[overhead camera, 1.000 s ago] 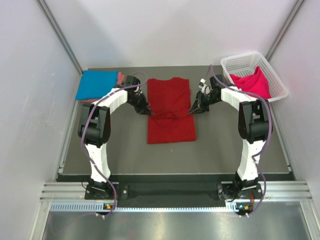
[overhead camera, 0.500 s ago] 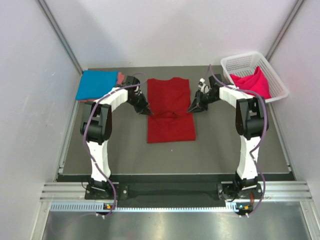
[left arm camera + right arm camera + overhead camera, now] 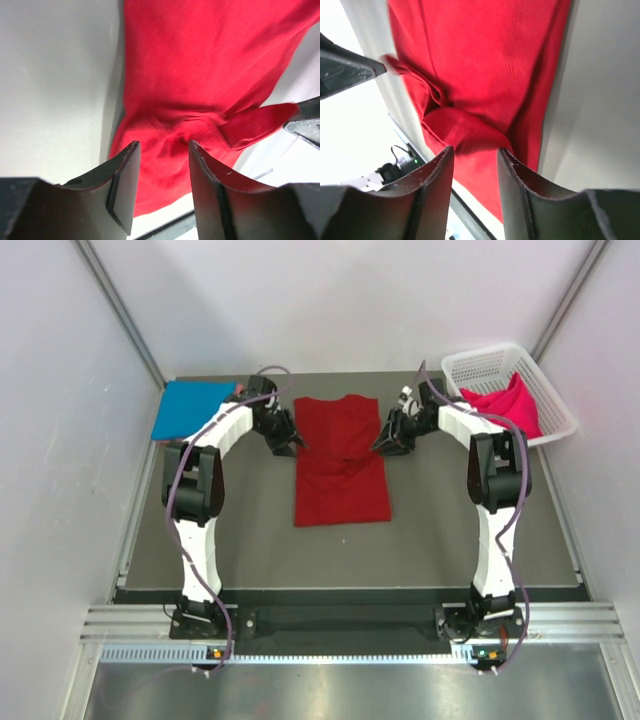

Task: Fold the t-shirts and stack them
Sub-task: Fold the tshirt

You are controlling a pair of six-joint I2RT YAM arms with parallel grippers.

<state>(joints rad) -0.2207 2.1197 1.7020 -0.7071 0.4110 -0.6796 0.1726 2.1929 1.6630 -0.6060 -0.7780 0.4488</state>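
Soft dark red t-shirt [image 3: 341, 465] lies as a creased long rectangle.

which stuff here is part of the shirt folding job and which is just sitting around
Part of the job:
- dark red t-shirt, flat mid-table
- blue t-shirt, far left
- hot pink t-shirt, in the basket

Just lying about:
- white basket, far right corner

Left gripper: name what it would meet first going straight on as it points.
The left gripper would first meet the dark red t-shirt, right ahead of its open jaws; depth unclear.
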